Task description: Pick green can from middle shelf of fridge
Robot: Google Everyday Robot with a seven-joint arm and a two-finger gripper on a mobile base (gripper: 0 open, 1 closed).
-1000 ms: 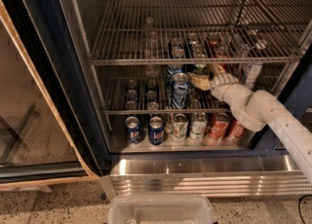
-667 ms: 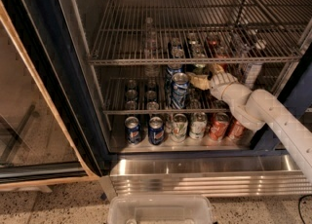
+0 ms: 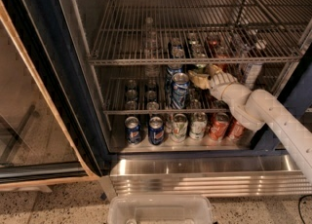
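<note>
The fridge (image 3: 58, 77) stands open, with its dark frame on the left. The middle shelf (image 3: 141, 112) is a wire rack holding several cans. My gripper (image 3: 201, 78) reaches in from the right on a white arm (image 3: 263, 113), at the right half of this shelf, just under the upper rack. The green can (image 3: 200, 67) shows only as a dark green patch right behind and above the gripper; most of it is hidden. A blue-and-silver can (image 3: 179, 91) stands just left of the gripper.
The upper rack (image 3: 146, 61) is empty; the bottles and cans seen through its wires stand below it. On the floor below stand blue cans (image 3: 156, 130), pale white-and-green cans (image 3: 179, 127) and red cans (image 3: 218, 126). The glass door (image 3: 29, 121) is at the left. A ribbed steel base (image 3: 204, 179) and a clear bin (image 3: 161, 209) are in front.
</note>
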